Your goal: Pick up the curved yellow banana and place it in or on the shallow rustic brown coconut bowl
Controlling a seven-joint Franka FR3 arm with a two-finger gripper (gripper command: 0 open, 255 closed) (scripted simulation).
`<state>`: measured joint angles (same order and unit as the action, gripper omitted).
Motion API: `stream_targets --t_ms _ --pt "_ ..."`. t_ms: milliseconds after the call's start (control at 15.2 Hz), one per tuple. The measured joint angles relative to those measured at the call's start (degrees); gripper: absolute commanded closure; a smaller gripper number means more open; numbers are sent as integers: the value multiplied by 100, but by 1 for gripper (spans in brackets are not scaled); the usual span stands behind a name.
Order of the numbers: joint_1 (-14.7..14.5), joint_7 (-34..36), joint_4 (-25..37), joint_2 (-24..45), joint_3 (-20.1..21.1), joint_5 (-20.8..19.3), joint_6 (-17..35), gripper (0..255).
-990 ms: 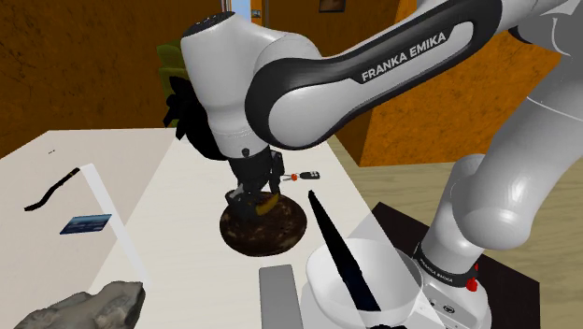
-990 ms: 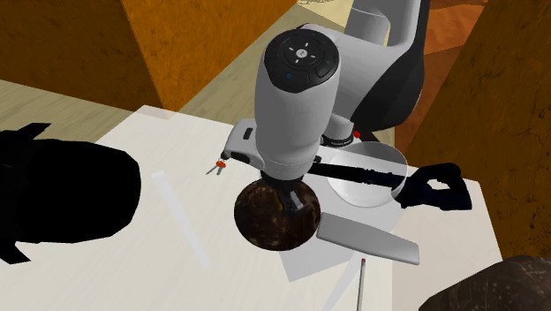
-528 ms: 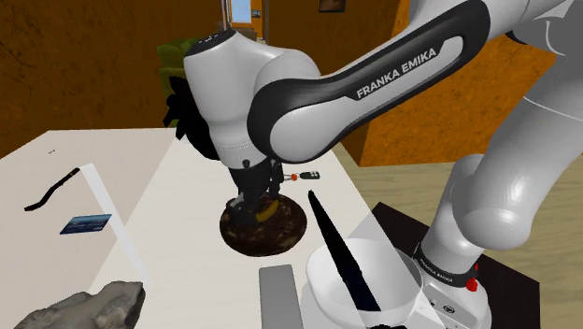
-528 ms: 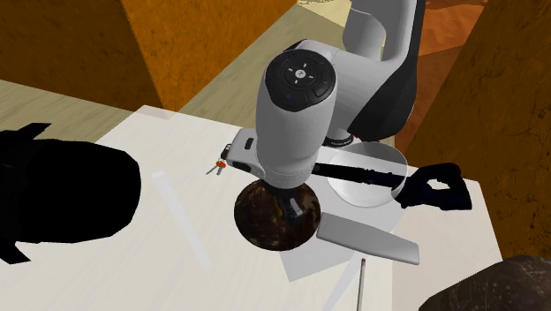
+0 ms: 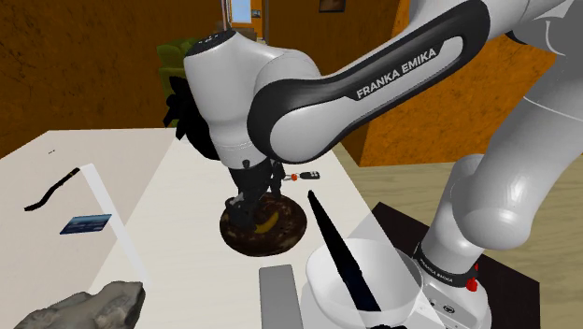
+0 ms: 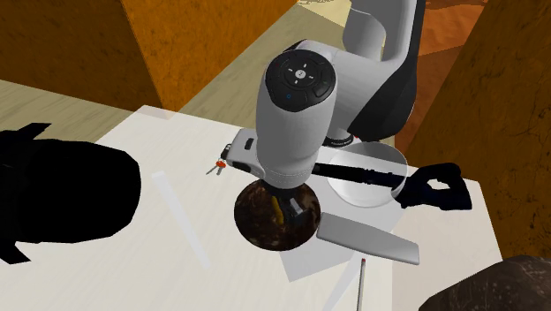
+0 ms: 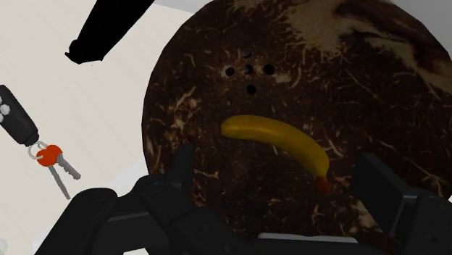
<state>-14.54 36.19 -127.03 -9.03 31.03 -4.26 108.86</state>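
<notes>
**Banana is in the bowl**

The claw (image 7: 277, 165) hangs wide open just over the bowl (image 7: 377, 87), near the table (image 5: 182, 182) edge by the stand. The banana (image 7: 279, 141) lies flat inside, touching no finger, so it looks let go. Some keys (image 7: 52, 158) lie just beyond.

Flat, even light — table (image 5: 187, 178) bright and pale, coconut bowl (image 7: 217, 94) dim, edges crisp.

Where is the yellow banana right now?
The banana lies in the dark brown bowl near the shoulder view's middle, under the open jaws, untouched. Keys lie beside the bowl.
</notes>
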Motion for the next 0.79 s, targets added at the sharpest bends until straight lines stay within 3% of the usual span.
stream_targets --t_ms 396,792 --pt "-23 -22 615 -45 19 45 -648 0" --pt "-24 -33 681 -55 17 52 -729 0"
